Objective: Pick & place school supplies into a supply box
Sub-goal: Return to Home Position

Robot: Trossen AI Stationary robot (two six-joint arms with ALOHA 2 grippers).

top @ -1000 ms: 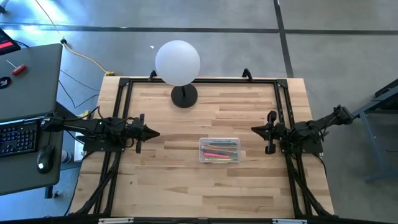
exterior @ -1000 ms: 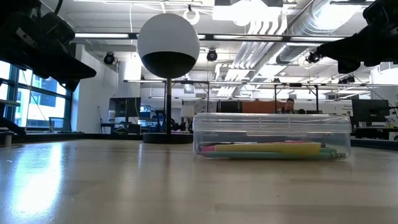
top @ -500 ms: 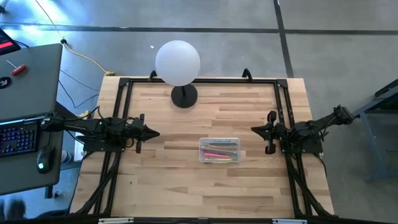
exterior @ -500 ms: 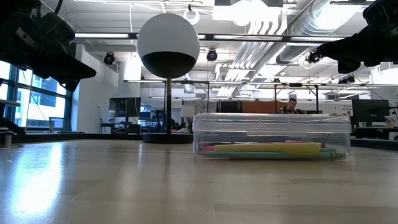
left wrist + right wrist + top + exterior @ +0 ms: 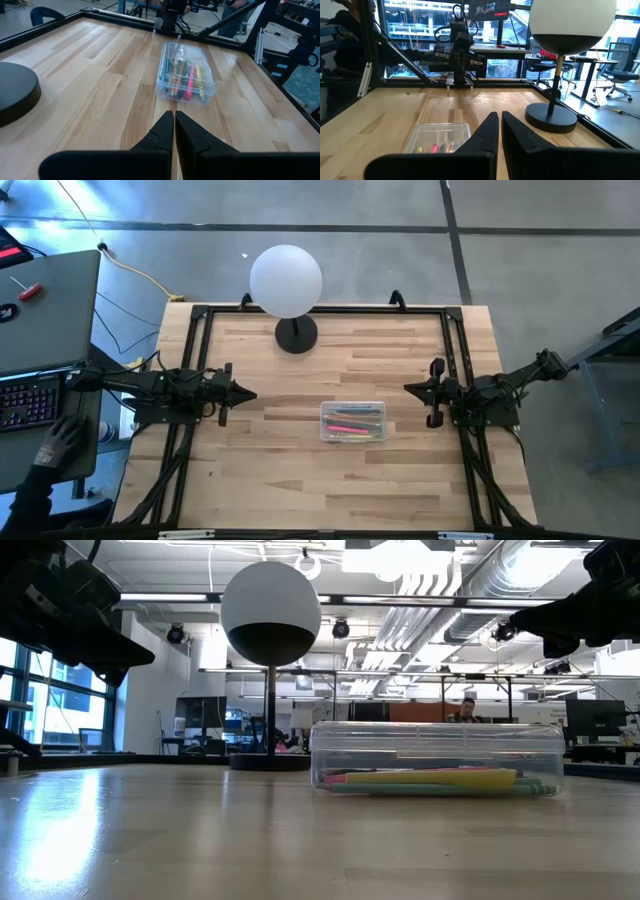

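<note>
Clear supply box [image 5: 353, 421], closed, pens [image 5: 350, 426] inside: mid tabletop [image 5: 300, 480], long axis left-right, nearer your right tool [image 5: 410, 388] than your left tool [image 5: 245, 394]. Both tools pinched together, empty.

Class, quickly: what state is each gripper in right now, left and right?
Left gripper: shut, empty, left of the supply box.
Right gripper: shut, empty, right of it.

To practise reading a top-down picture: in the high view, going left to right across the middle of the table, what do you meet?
left gripper, fingers shut → supply box, lid on → right gripper, fingers shut
</note>
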